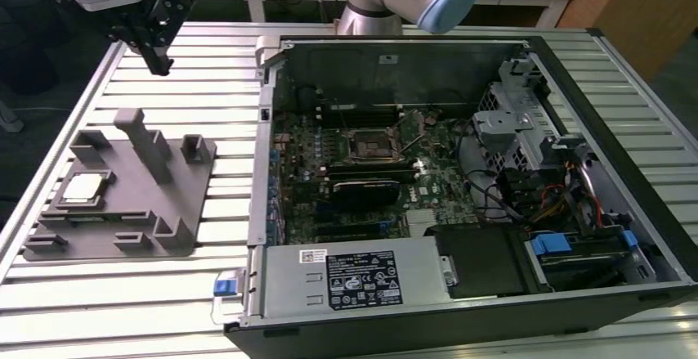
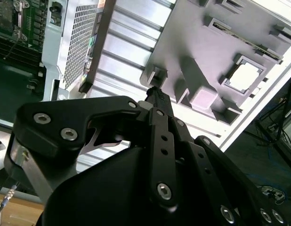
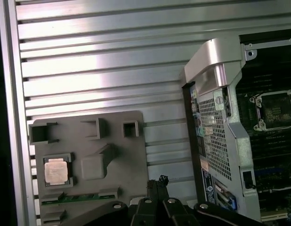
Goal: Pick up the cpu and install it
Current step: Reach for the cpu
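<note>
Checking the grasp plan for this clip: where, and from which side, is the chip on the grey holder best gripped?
Probably by two opposite edges, coming straight down. The chip lies flat, metal top up, in a square pocket of the grey holder, whose frame blocks a sideways approach. Which edges have more room, I cannot tell.

Silvery cpu (image 1: 84, 189) lies flat in grey fixture (image 1: 136, 212)
</note>
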